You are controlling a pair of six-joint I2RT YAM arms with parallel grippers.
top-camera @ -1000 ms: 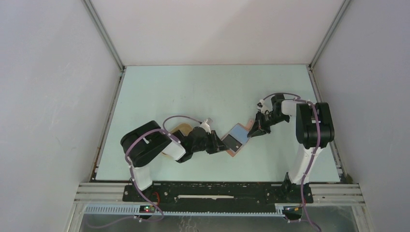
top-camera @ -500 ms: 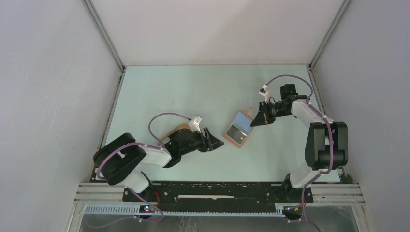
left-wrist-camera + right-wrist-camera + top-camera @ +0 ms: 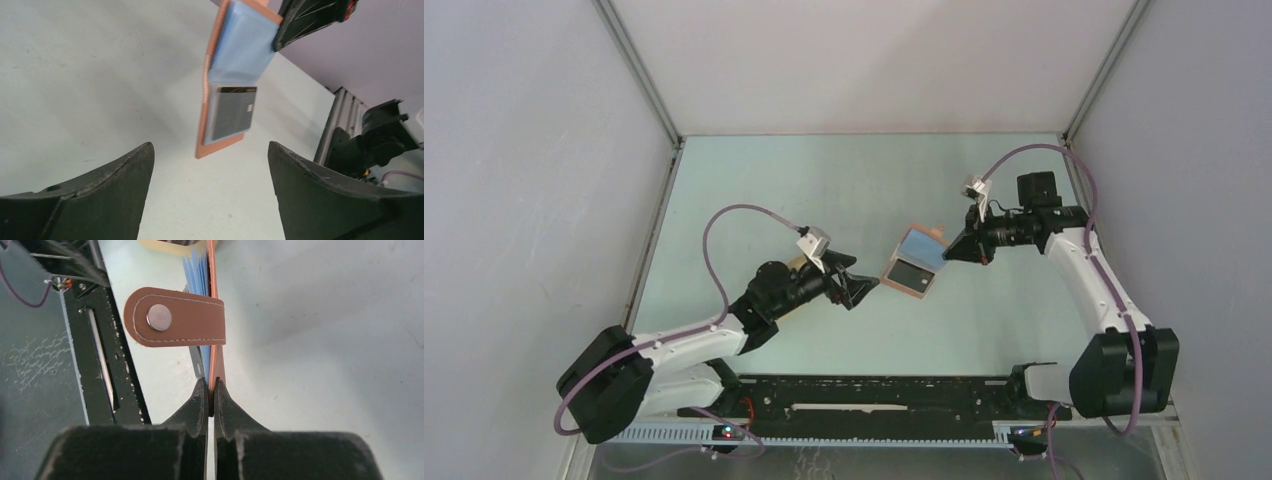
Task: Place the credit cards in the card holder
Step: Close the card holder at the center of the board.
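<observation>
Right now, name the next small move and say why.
Probably swing the left gripper toward the card holder to grasp it too: its jaws are open and empty, one dark card already sits in the card holder, and the right gripper pinches the holder's edge.

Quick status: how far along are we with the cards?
Done: one dark card sits in a slot of the card holder. In hand: the right gripper pinches that holder's edge; the left gripper is open and empty. Left: any other cards, none visible now.
</observation>
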